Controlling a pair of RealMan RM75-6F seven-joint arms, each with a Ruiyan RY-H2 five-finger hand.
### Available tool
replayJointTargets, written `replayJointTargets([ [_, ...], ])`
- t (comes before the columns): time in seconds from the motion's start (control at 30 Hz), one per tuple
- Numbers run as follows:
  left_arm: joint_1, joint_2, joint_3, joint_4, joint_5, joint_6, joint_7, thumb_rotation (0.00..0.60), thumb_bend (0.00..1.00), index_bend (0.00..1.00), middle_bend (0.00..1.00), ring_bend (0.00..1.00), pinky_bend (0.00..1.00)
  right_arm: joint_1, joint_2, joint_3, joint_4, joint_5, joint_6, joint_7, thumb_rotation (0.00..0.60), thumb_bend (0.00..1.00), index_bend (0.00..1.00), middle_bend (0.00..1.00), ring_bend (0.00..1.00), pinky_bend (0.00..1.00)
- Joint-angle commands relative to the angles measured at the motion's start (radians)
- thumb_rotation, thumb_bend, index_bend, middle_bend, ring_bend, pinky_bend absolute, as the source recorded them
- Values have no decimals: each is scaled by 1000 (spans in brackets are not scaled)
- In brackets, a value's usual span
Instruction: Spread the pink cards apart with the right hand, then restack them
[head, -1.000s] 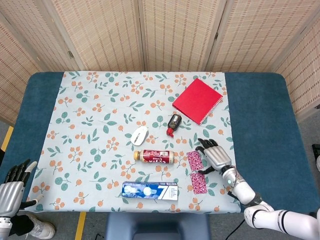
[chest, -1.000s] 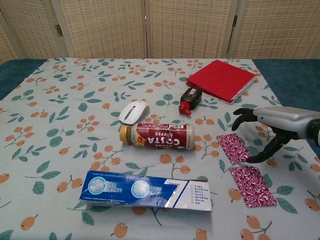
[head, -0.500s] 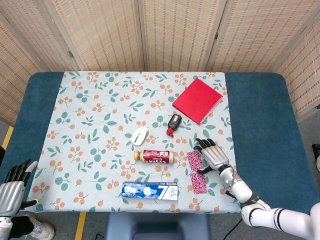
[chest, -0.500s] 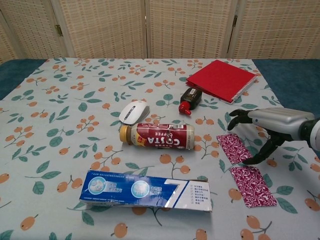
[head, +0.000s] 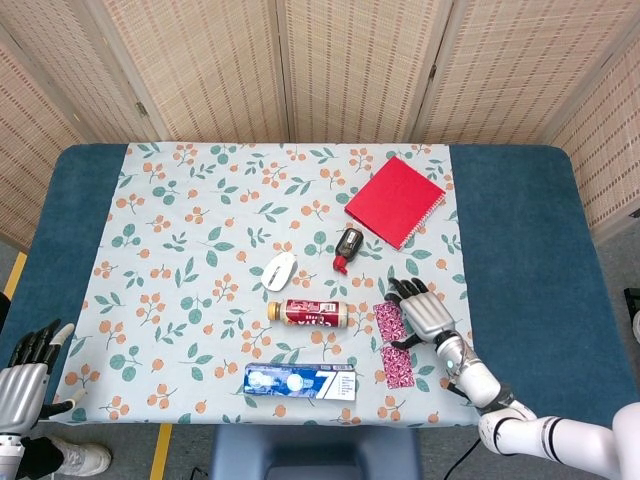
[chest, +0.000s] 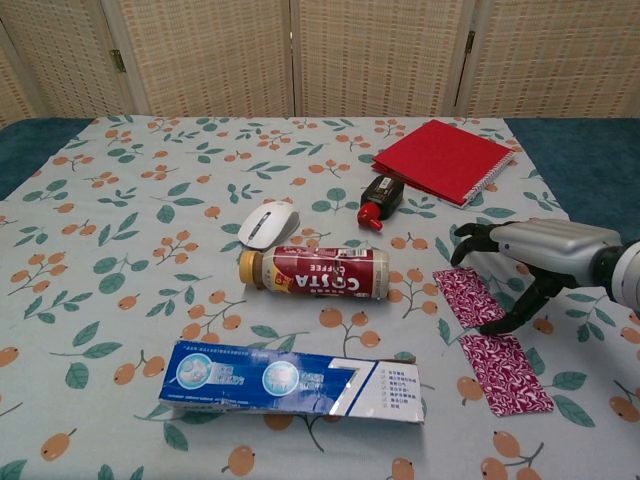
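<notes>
**Right hand arching over two separated pink cards**

The right hand (chest: 535, 262) is down on the table with spread, curled fingers, grasping nothing. The upper card (chest: 466, 296) is lying under its fingertips; the lower card (chest: 505, 373) is lying apart, near the table's front edge. Only the head view is showing the left hand (head: 22, 378), released, over the table's front left corner. The bottle (chest: 313, 271) is lying just left of the cards.

Evenly, brightly lit from above; soft faint shadows, no glare, sharp focus, slight edge distortion.
</notes>
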Motion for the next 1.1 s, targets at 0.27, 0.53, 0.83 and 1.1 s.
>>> replayJointTargets([
  [0.27,2,-3,2,8,0,-1,-7,600,242,78,5,33,0,-3,-9,0,6,0,17,-3,455,205,328,31,0,0],
  [0.53,1,-5,1,11,1,-2,-10,600,242,77,5,33,0,-15,11,5,-17,-13,42,21,455,206,368,43,0,0],
  [0.83,-4,-7,-1,12,0,-8,-10,600,242,74,4,33,0,-76,127,-10,-177,-63,112,96,456,205,368,45,0,0],
  [1.1,-6,-9,-3,18,4,-7,-20,600,242,72,4,33,0,-138,185,-69,-285,-155,163,164,457,205,368,45,0,0],
])
